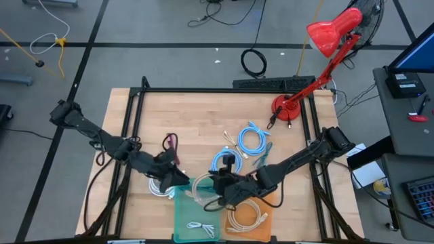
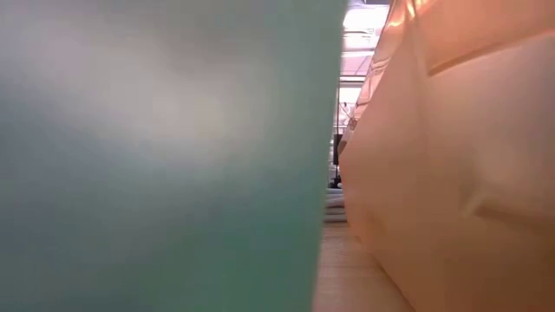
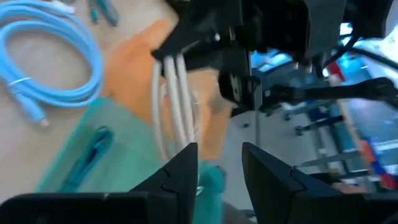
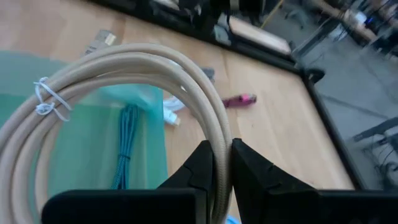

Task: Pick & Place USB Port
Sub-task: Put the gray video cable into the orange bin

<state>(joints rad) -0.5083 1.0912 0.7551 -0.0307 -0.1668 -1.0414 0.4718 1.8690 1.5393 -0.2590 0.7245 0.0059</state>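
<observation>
Seen from above, my right jaws (image 1: 218, 192) hang over the front middle of the wooden table (image 1: 203, 115), closed on a beige coiled cable (image 1: 203, 190) between the green bin (image 1: 184, 215) and the orange bin (image 1: 248, 218). My left jaws (image 1: 182, 177) sit just beside them, over the green bin's rear edge, parted and holding nothing. Two light blue cable coils (image 1: 252, 139) lie near the red desk lamp (image 1: 324, 47).

At table height, the green bin wall (image 2: 156, 156) and orange bin wall (image 2: 451, 156) fill most of the frame.

From my left wrist, my fingers (image 3: 181, 168) stand apart, empty, facing the beige cable (image 3: 174, 99) held by the other arm.

From my right wrist, my jaws (image 4: 222, 168) pinch the beige cable (image 4: 124, 68); a teal cable (image 4: 126, 146) lies in the green bin (image 4: 74, 149) below, and a pink connector (image 4: 239, 99) lies on the table.
</observation>
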